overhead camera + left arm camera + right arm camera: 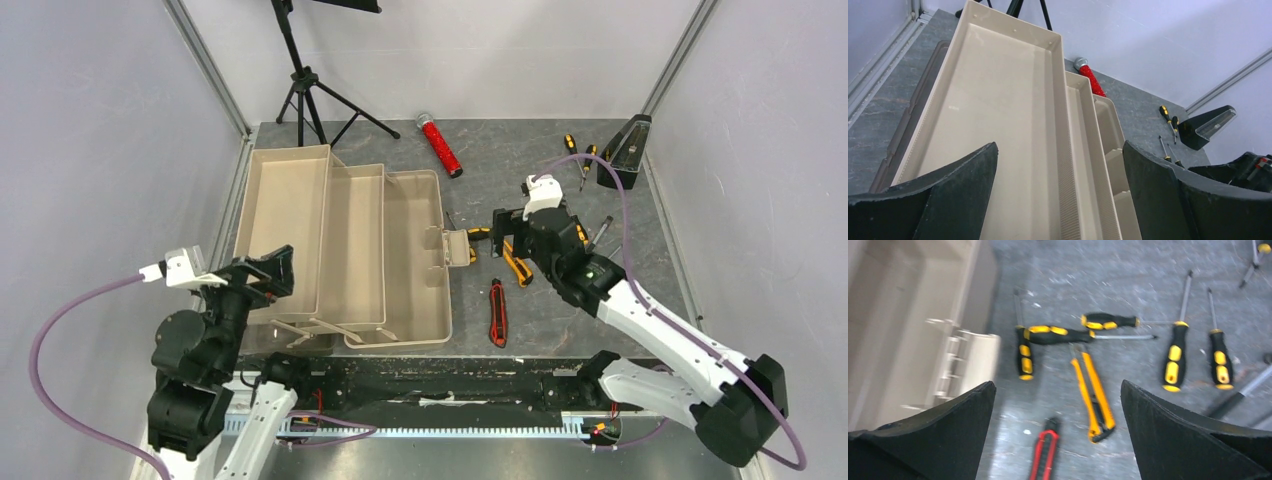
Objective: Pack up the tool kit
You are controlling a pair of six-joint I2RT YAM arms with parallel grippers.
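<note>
Where the arm bases sit: bottom edge of the overhead view, at the near side of the grey table point(500, 190).
Left gripper point(1059, 147): lower left, raised by the toolbox's near-left corner; fingers spread wide, gripping nothing.
Red utility knife point(497, 313): lower centre, flat on the table, just right of the toolbox's near corner.
Right gripper point(1058, 385): right of centre, above the loose tools; fingers released and wide apart, nothing between them.
Orange utility knife point(1093, 395): flat on the table below the right gripper, just past the red one.
Screwdrivers point(1173, 357): black and yellow, scattered around the orange knife.
Toolbox point(285, 215): left of centre, open, tan trays fanned out in steps.
Lid handle point(455, 248): cream, on the toolbox's right side, near the screwdrivers.
Far screwdrivers point(572, 145): upper right, beside the black metronome point(625, 152).
Red glittery cylinder point(441, 145): upper centre.
Tripod point(305, 90): top, behind the toolbox.
</note>
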